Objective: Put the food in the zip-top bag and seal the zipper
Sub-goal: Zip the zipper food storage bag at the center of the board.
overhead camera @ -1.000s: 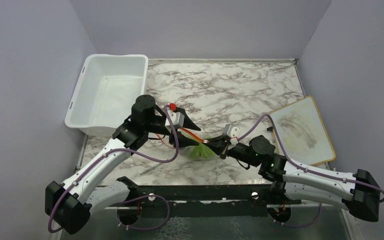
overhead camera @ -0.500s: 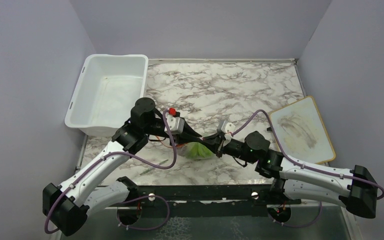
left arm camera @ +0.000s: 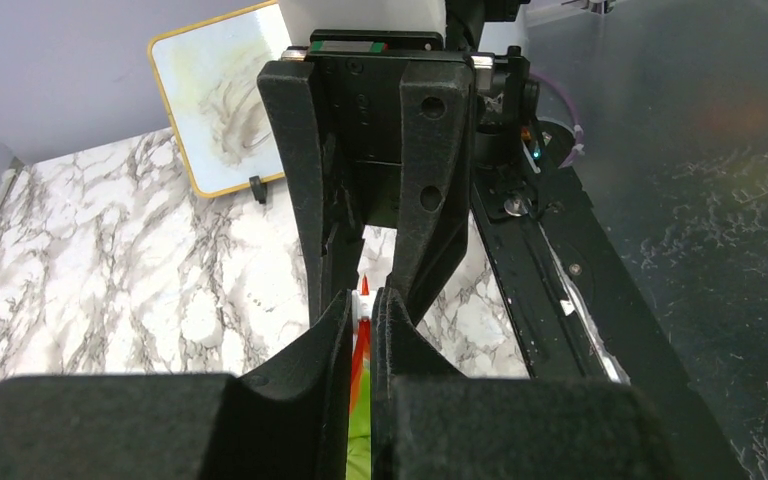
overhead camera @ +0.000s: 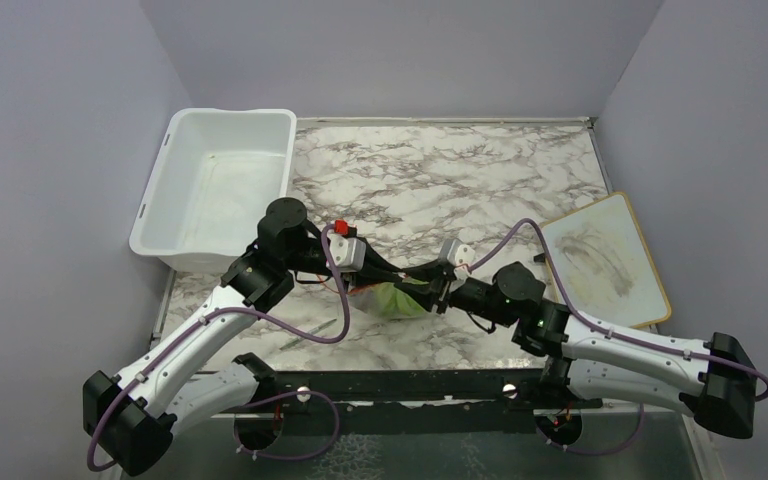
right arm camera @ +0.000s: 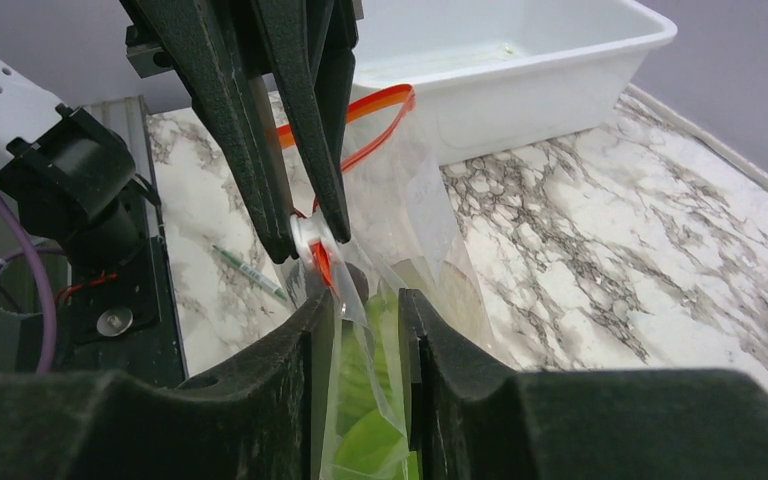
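Left wrist shows my left hand (left arm camera: 363, 300) pinching the zipper (left arm camera: 358, 358). With my right hand (right arm camera: 368, 300) parted loosely around the bag (right arm camera: 425, 210), a tug could pull it free.

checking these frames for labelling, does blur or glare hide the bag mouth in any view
Top external: even light, sharp, but the zip-top bag is tiny between the arms. Left wrist: the left fingers loom soft and dark, the zipper a sliver. Right wrist: the right fingers are blurred, film glints, zipper readable.
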Robot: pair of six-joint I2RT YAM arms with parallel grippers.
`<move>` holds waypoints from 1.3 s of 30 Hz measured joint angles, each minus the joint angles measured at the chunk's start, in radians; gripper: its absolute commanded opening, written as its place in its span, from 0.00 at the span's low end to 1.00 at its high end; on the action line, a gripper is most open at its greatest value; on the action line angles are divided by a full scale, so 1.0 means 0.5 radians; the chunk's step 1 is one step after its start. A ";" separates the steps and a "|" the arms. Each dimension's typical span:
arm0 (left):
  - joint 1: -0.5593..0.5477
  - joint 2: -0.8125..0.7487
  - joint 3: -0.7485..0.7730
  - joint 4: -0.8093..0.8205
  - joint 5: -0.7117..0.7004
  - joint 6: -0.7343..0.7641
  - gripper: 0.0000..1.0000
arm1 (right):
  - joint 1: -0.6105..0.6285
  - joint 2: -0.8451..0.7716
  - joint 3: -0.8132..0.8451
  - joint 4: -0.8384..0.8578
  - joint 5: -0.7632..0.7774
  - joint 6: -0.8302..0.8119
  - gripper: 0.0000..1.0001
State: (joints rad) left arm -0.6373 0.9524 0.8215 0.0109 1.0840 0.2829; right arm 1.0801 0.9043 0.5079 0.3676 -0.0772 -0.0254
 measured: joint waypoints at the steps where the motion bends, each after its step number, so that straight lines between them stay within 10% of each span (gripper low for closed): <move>1: 0.000 0.000 0.000 0.001 0.000 0.000 0.00 | 0.000 0.002 0.006 -0.001 -0.007 -0.010 0.26; 9: 0.000 0.003 0.000 0.006 0.000 0.005 0.00 | 0.000 0.025 0.060 0.003 -0.034 -0.076 0.01; 39: -0.022 0.055 0.208 -0.603 -0.236 0.552 0.00 | 0.000 -0.564 -0.005 -0.398 0.159 -0.160 0.01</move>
State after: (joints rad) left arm -0.6483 0.9798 0.9257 -0.2905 0.9661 0.5591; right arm 1.0801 0.6224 0.5053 0.1684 0.0025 -0.1055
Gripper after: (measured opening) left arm 0.084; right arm 0.011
